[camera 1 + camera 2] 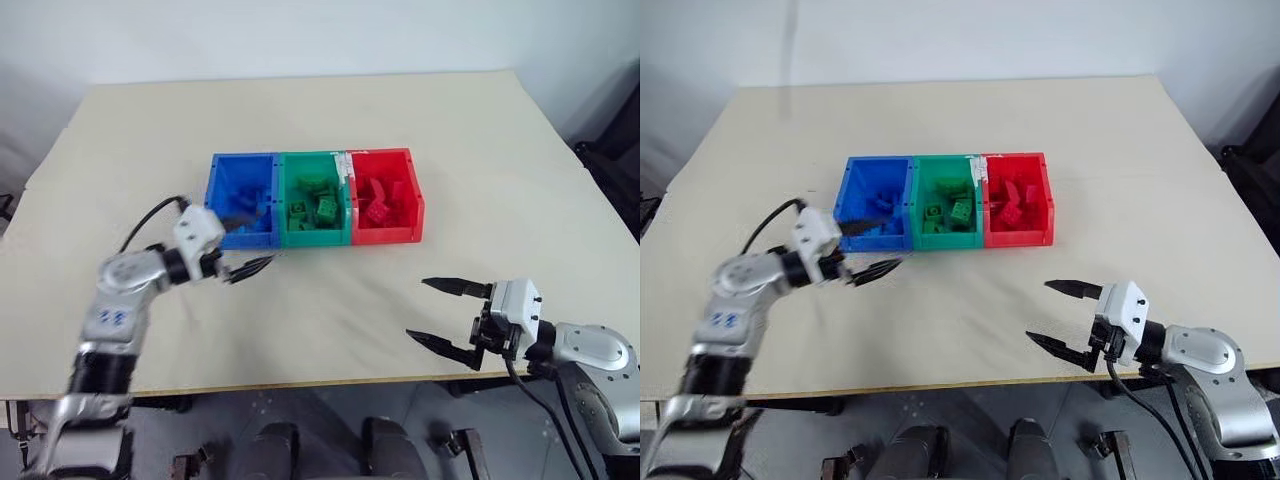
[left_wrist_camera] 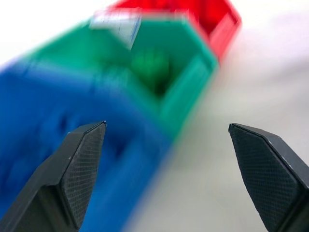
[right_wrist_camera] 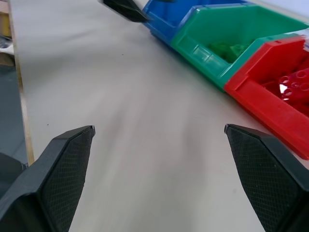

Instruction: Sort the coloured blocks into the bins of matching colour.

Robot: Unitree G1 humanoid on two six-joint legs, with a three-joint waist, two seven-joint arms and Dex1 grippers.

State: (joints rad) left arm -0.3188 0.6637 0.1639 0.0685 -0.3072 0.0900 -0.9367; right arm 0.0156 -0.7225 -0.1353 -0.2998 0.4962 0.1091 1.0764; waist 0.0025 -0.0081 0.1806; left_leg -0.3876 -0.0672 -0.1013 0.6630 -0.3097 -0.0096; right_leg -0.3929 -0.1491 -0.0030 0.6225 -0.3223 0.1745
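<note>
Three joined bins stand in a row mid-table: a blue bin (image 1: 246, 239), a green bin (image 1: 316, 238) and a red bin (image 1: 386, 234). Green blocks (image 1: 318, 206) lie in the green bin, red blocks (image 1: 378, 210) in the red one, and a blue block (image 1: 252, 203) in the blue one. My left gripper (image 1: 255, 267) hovers just in front of the blue bin's near wall, open, with nothing between its fingers (image 2: 84, 169). My right gripper (image 1: 418, 308) is open and empty over bare table, nearer the front edge and right of the red bin.
The beige table (image 1: 330, 330) has its front edge (image 1: 300, 384) close below my right gripper. Dark equipment (image 1: 612, 160) stands beyond the table's right side. Wide tabletop lies behind the bins.
</note>
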